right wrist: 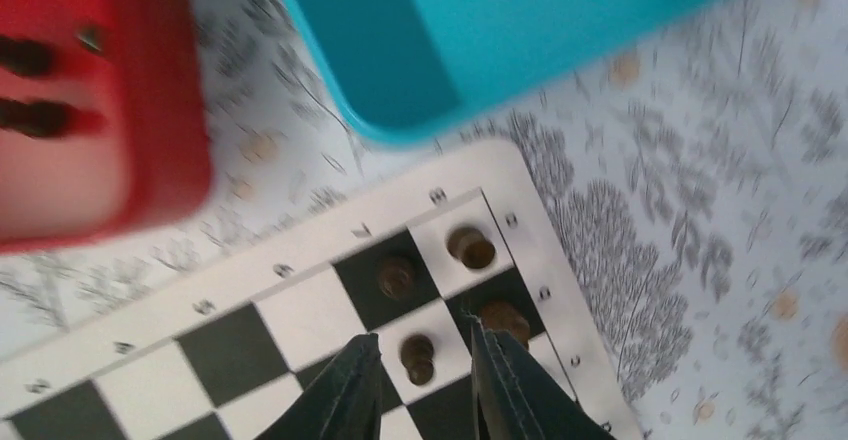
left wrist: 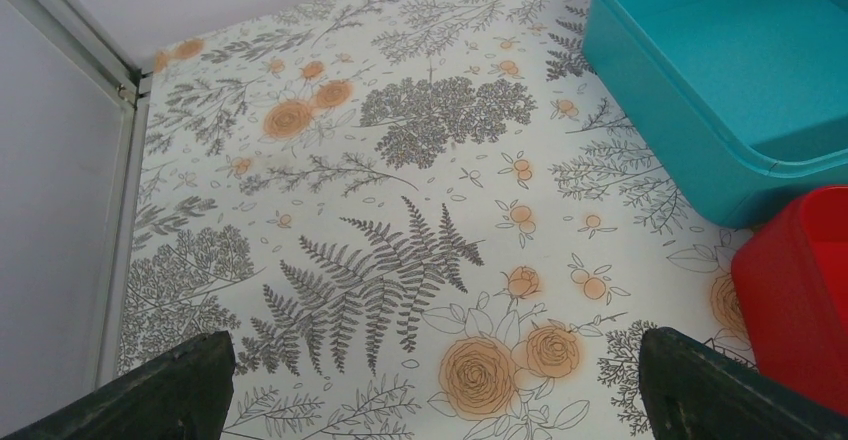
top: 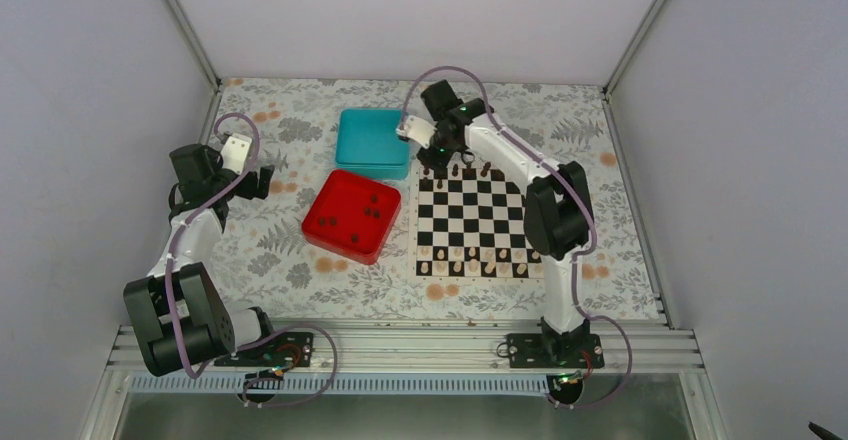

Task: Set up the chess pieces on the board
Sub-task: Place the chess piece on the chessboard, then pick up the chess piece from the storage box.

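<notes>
Presently right pincer moves partly open above chess pieces near board edge; left pincer apart

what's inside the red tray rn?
Top view: the red tray holds a handful of dark chess pieces, scattered loose; too small to count surely or name. Nothing covers it there. Right wrist view shows only one blurred corner with a few pieces.
</notes>
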`<state>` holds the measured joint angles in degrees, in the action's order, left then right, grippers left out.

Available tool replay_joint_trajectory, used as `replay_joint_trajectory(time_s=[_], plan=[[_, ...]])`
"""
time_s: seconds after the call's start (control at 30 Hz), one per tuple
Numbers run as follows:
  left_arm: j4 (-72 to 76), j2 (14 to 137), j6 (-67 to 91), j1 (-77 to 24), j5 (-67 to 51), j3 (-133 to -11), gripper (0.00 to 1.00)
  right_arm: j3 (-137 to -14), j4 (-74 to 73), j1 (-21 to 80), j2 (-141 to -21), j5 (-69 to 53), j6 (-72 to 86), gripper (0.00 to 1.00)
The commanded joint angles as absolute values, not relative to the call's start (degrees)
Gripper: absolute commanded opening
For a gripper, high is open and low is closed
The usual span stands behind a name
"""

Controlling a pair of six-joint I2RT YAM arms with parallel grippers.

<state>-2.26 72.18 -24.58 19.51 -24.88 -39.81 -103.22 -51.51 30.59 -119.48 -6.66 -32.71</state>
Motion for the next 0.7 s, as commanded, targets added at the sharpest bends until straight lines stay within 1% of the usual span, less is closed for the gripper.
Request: replay_joint_trajectory(time_s=[0.0, 0.2, 0.37, 0.67], plan=[[-1.7, 70.3, -24.2, 19.9, -26.6, -39.9, 1.0, -108.3, -55.3, 37.5, -116.6, -6.2, -31.6, 0.26], [-1.8, 70.3, -24.1, 19.9, -26.4, -40.0, 1.0, -114.7, -56.3, 44.9, -119.7, -7.0, -31.5, 0.27], [-1.7, 70.3, -24.0, 19.9, -26.0, -39.9, 1.0, -117.4, -56.1, 49.1, -124.7, -6.8, -32.3, 0.28], [-1.5, 70.6, -24.0, 20.0, -26.1, -39.8, 1.0, -120.9, -56.1, 51.7, -133.9, -7.0, -33.2, 0.28]])
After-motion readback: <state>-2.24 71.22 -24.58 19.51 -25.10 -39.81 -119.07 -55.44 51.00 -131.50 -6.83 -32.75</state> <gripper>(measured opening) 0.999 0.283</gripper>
